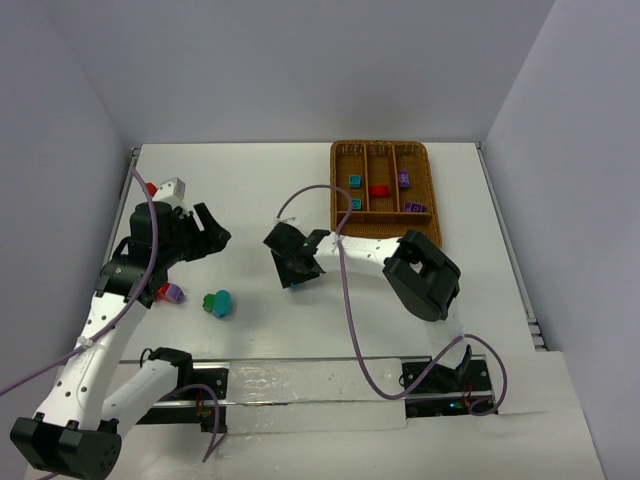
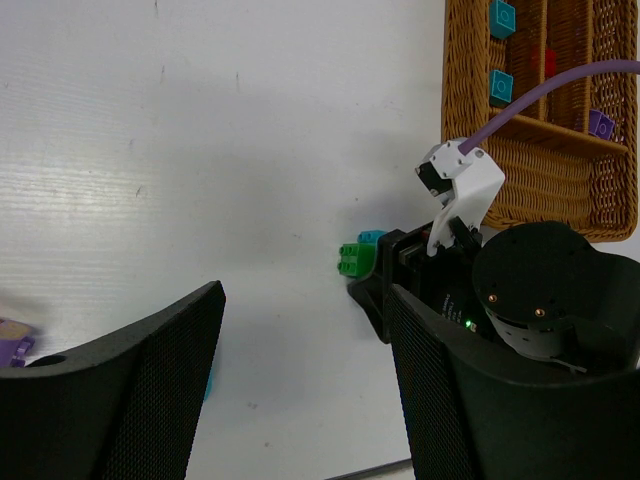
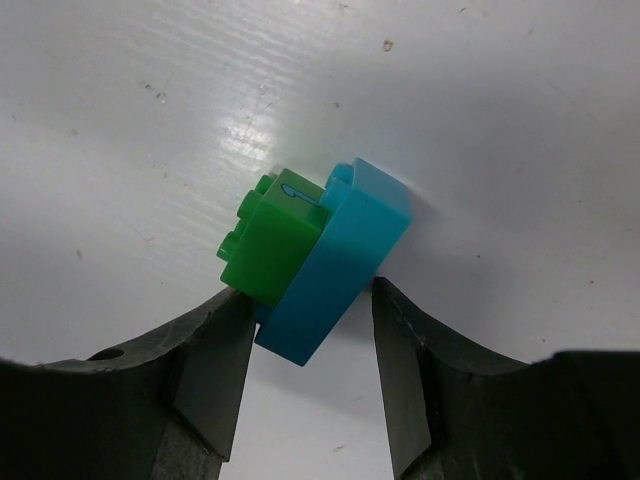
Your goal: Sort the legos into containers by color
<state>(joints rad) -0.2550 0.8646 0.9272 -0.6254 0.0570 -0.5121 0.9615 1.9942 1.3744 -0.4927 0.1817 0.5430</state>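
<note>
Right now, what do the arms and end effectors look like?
The left arm and right arm have white links, bulky black joints and a purple cable running along each. The left end effector and right end effector each have two black fingers, mesh-textured on the left one.

In the right wrist view, it cannot be told whether the fingers [image 3: 215, 360] of the right gripper [image 3: 310, 320] are pressed on the teal brick [image 3: 335, 265]. In the top view, this brick and the green brick [image 3: 272, 240] are mostly hidden under that gripper. In the left wrist view, a purple brick [image 2: 12, 348] is blurred and cut by the left edge, and the tray [image 2: 560, 190] is cut at the top and right.
</note>
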